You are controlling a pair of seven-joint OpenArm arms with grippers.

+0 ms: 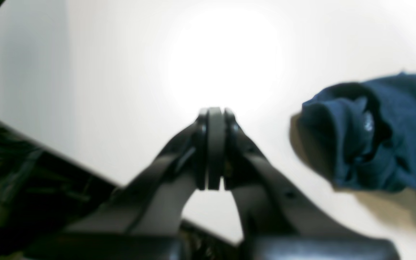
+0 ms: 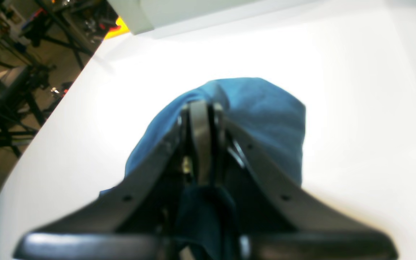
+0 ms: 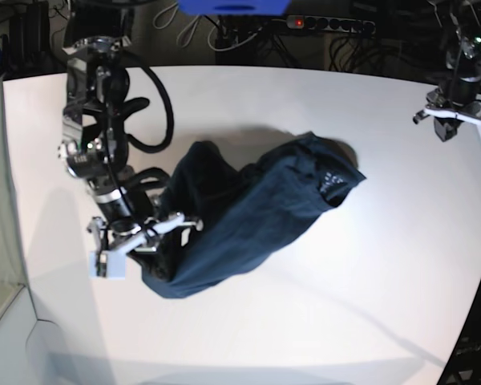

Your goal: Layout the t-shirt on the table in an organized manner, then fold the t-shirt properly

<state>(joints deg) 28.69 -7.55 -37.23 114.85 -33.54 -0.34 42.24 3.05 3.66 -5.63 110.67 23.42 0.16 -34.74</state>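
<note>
The dark navy t-shirt (image 3: pixel 248 216) lies crumpled in a long diagonal heap on the white table (image 3: pixel 369 305), its small white label mark (image 3: pixel 330 181) at the upper right end. My right gripper (image 3: pixel 167 227) is at the heap's lower left end. In the right wrist view this right gripper (image 2: pixel 200 108) is shut on a fold of the t-shirt (image 2: pixel 265 119), and cloth bunches between its fingers. My left gripper (image 3: pixel 457 119) hovers at the table's far right edge, apart from the cloth. Seen from its wrist, the left gripper (image 1: pixel 213 115) is shut and empty, with the t-shirt (image 1: pixel 392 133) off to its right.
The table's curved edge (image 1: pixel 49 148) runs close under the left gripper, with dark clutter beyond it. A power strip (image 3: pixel 329 24) and cables lie behind the table. Stands and a yellow object (image 2: pixel 117 29) sit past the table's edge in the right wrist view.
</note>
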